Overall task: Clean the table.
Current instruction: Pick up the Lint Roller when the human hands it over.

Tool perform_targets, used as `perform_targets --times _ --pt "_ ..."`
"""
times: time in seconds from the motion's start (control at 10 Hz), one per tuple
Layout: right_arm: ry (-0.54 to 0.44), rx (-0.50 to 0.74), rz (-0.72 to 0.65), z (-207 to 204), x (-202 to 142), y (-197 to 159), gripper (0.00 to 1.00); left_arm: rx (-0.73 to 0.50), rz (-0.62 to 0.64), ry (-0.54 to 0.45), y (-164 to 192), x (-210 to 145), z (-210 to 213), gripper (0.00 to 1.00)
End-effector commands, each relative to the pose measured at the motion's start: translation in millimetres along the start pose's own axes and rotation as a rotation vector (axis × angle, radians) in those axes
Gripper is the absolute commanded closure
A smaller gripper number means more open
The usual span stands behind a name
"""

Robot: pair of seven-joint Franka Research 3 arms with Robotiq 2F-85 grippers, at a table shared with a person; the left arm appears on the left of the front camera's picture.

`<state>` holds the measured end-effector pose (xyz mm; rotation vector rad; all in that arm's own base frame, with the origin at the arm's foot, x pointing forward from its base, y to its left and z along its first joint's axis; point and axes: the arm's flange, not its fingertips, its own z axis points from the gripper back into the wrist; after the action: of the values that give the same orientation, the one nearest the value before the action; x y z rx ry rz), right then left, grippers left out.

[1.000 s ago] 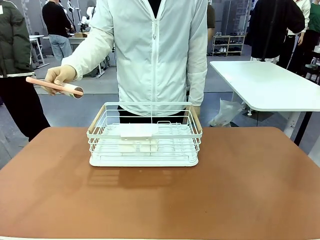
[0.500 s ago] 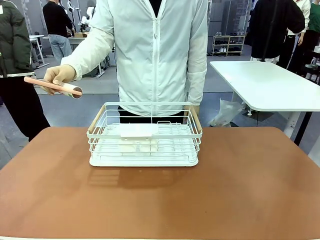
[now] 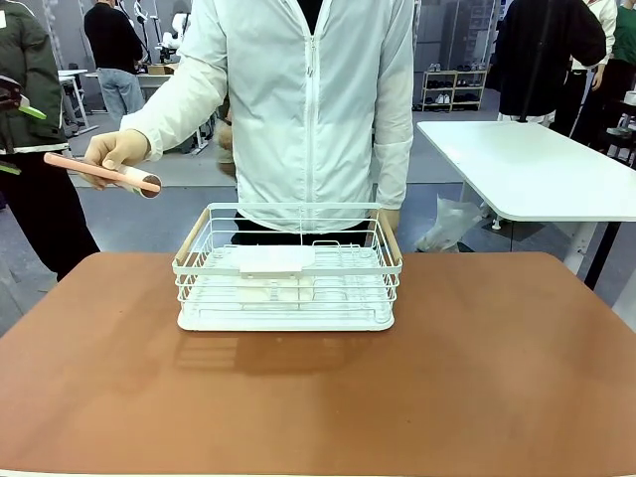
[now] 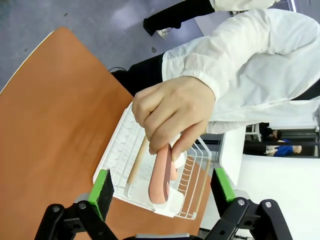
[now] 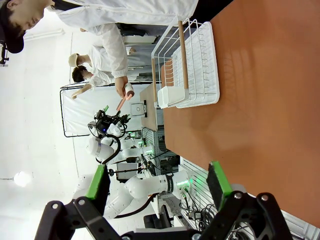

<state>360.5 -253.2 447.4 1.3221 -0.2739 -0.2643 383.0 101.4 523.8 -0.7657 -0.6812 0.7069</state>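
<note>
The reddish-brown table (image 3: 318, 397) carries a white wire rack (image 3: 288, 268) at its far middle. Across it, a person's hand (image 3: 117, 149) holds out a pink-handled roller (image 3: 104, 171) above the table's far left corner. My left gripper (image 3: 20, 139) shows at the left edge, open, level with the roller's handle end. In the left wrist view the pink handle (image 4: 160, 175) points down between the spread green pads (image 4: 102, 186) of that gripper (image 4: 162, 187), still gripped by the hand (image 4: 172, 115). My right gripper (image 5: 156, 181) is open over bare table (image 5: 260, 100).
A white-topped table (image 3: 537, 169) stands beyond the far right corner. Other people stand in the background on both sides. The wire rack (image 5: 192, 65) has wooden handles and a small white tray inside.
My left gripper has come into the front view at the left edge, near the roller's handle. The person's hand and roller shifted slightly left.
</note>
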Motion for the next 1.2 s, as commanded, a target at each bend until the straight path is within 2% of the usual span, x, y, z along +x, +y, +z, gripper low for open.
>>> perform_targets --times 0.0,0.1,0.5,1.1 --pt "0.0 0.0 0.004 2.2 -1.1 1.9 0.0 0.011 0.054 -0.026 2.2 -7.2 -14.6 0.0" --pt "0.0 0.0 0.004 2.2 -1.1 1.9 0.0 0.02 0.071 -0.006 4.1 -8.0 -22.0 0.0" --pt "0.0 0.0 0.004 2.2 -1.1 1.9 0.0 0.014 0.105 -0.045 13.2 -8.9 -48.6 0.0" --pt "0.0 0.0 0.004 2.2 -1.1 1.9 0.0 -0.014 0.144 -0.043 6.5 -19.8 -65.6 0.0"
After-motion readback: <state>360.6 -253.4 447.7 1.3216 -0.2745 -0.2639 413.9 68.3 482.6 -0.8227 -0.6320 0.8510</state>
